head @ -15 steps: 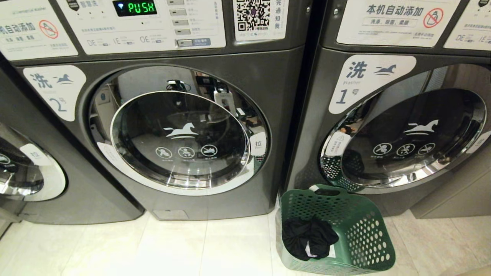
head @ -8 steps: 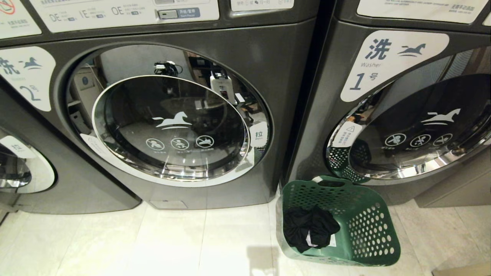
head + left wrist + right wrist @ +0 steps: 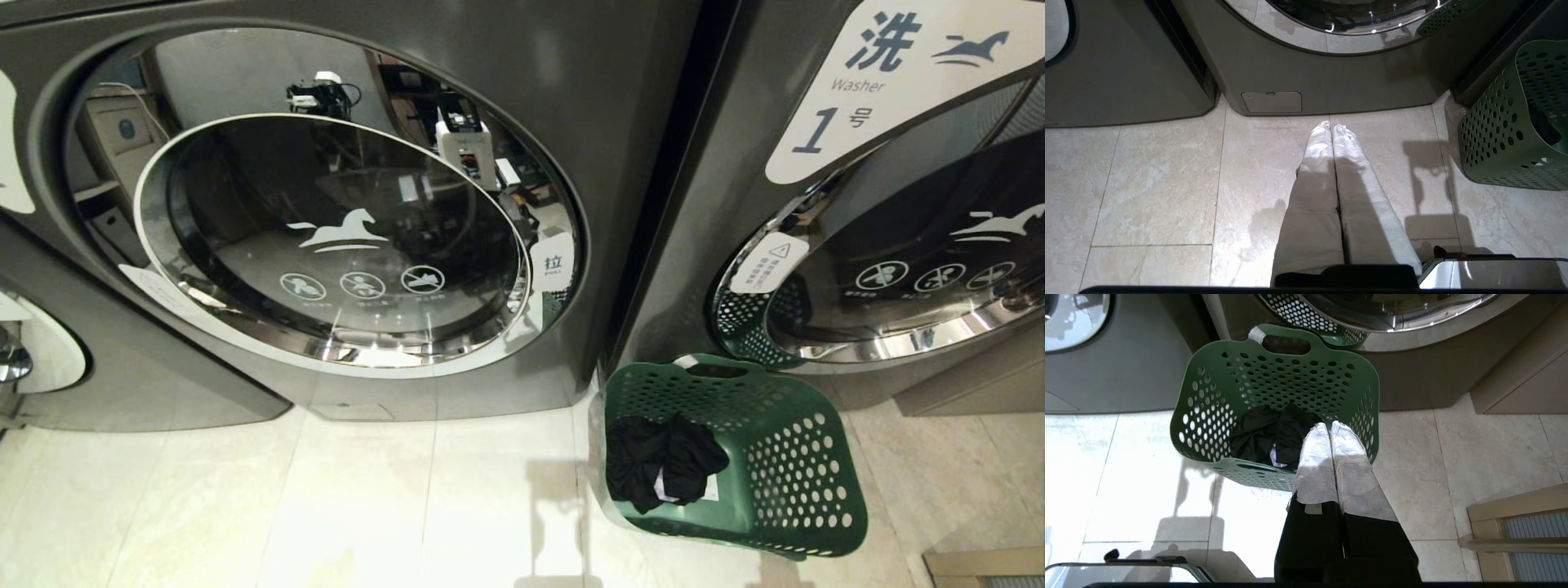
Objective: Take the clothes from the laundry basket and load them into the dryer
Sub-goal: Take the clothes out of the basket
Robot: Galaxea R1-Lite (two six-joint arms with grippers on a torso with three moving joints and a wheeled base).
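Observation:
A green perforated laundry basket stands on the floor between two grey machines, with a bundle of black clothes inside. The washer, its round glass door shut, fills the left of the head view. In the right wrist view the basket and the clothes lie just beyond my right gripper, which hangs above the basket's near rim, shut and empty. My left gripper is shut and empty above the floor tiles before the washer's base, with the basket off to one side. Neither arm shows in the head view.
A second machine marked 1 stands behind the basket, its door shut too. Part of a third machine is at the far left. A wooden cabinet corner is near the basket. Pale floor tiles spread in front.
The head view has tilted down: the control panels have slid out of the top, and the machines and basket sit higher in the picture. Nothing in the scene has moved.

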